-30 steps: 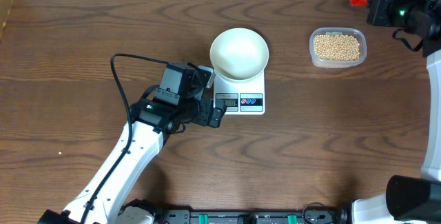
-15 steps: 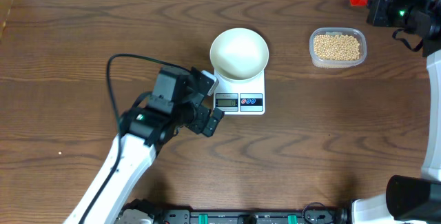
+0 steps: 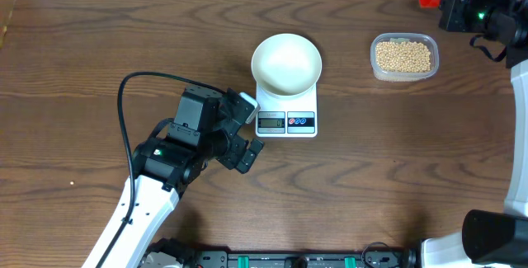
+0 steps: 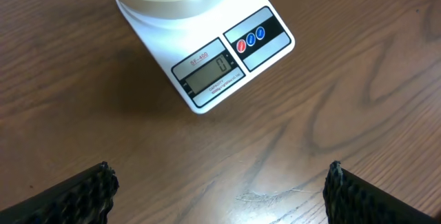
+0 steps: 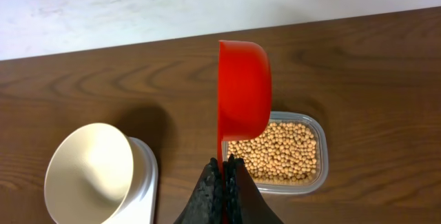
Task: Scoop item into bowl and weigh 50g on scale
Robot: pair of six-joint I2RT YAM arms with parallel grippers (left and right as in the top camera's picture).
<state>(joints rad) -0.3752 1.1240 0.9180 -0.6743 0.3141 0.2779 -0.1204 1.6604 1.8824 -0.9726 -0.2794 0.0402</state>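
Wood-grain table [image 3: 371, 177] holds the bowl [image 3: 285, 63] on the scale [image 3: 297, 122], left fingers [image 4: 89, 193] spread empty nearby, while the likely light, roll-prone beans [image 3: 403, 55] lie in a tub [image 3: 403, 75] near the red scoop [image 5: 243, 96] the right fingers [image 5: 210, 189] pinch by its handle.

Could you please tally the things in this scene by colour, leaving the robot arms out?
White: 2, the bowl and the scale
Red: 1, the scoop
Clear: 1, the tub
Tan: 1, the batch of beans in the tub
Total: 5
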